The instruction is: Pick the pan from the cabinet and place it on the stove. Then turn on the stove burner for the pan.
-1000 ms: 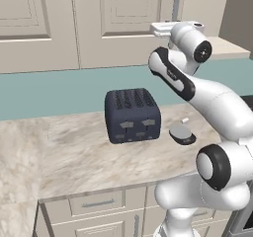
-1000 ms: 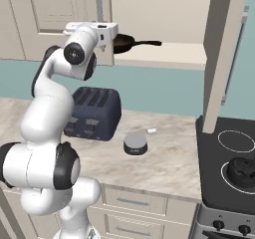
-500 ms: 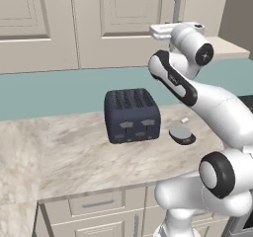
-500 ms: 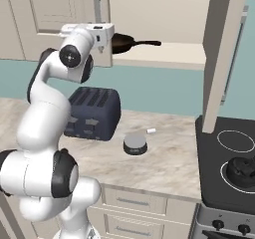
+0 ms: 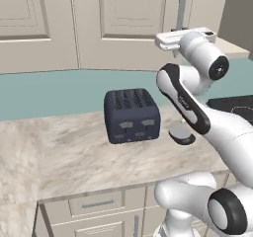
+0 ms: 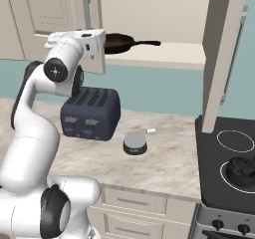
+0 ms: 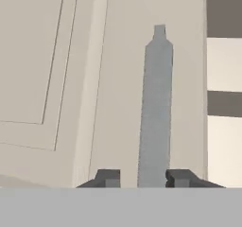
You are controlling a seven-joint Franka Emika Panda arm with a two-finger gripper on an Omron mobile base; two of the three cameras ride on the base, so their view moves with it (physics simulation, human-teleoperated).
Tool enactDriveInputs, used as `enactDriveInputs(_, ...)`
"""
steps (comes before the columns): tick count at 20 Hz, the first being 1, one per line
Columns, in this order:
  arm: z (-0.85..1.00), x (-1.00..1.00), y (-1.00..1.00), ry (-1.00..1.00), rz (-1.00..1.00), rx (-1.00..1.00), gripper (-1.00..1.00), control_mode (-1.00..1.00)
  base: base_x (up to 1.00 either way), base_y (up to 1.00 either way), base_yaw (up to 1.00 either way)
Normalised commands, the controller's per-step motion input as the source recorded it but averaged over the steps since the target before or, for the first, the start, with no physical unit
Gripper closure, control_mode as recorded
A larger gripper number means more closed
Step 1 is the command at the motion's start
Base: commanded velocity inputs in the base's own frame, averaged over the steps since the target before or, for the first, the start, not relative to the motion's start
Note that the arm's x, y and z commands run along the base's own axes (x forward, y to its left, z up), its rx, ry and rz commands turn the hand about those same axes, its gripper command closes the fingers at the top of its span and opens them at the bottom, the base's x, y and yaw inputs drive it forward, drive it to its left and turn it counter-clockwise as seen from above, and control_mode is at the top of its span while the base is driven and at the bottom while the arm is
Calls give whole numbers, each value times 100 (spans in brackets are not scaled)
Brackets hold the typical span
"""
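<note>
The pan (image 6: 118, 43), a small dark skillet with a thin straight handle, lies on the shelf of the cabinet, whose right door (image 6: 224, 59) is swung open. My gripper (image 7: 144, 178) is up at the cabinet's left door, at its grey bar handle (image 7: 153, 117). The fingertips (image 7: 108, 178) stand on either side of the bar, with a gap on the left, so the gripper is open. The same hand (image 6: 94, 38) sits just left of the pan. The stove (image 6: 211, 183) is at the lower right, with white burner rings (image 6: 235, 141).
A dark blue toaster (image 5: 131, 115) stands on the marble counter below the hand. A small grey round object (image 6: 135, 144) lies to its right. A squat black kettle (image 6: 242, 169) occupies a front ring of the stove. Drawer units run under the counter.
The hand has stayed at the door handle. The arm's elbow has shifted slightly lower and to the right in the left base view.
</note>
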Motion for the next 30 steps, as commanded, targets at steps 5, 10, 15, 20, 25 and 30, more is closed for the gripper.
enactDriveInputs(5, 0, -96, 57, 0, 0, -7, 100, -100, 0, 0, 0)
enactDriveInputs(10, -8, -99, 40, -1, 4, -2, 100, -100, 0, 0, 0)
enactDriveInputs(15, -2, -79, 2, -6, 0, 3, -100, -100, 0, 0, 0)
enactDriveInputs(20, 0, -35, -76, -8, 0, 11, -100, -100, 0, 0, 0)
enactDriveInputs(25, 0, -28, -94, -4, 0, 16, -100, -100, 0, 0, 0)
enactDriveInputs(30, -11, -23, -79, 0, 2, 28, -100, -100, 0, 0, 0)
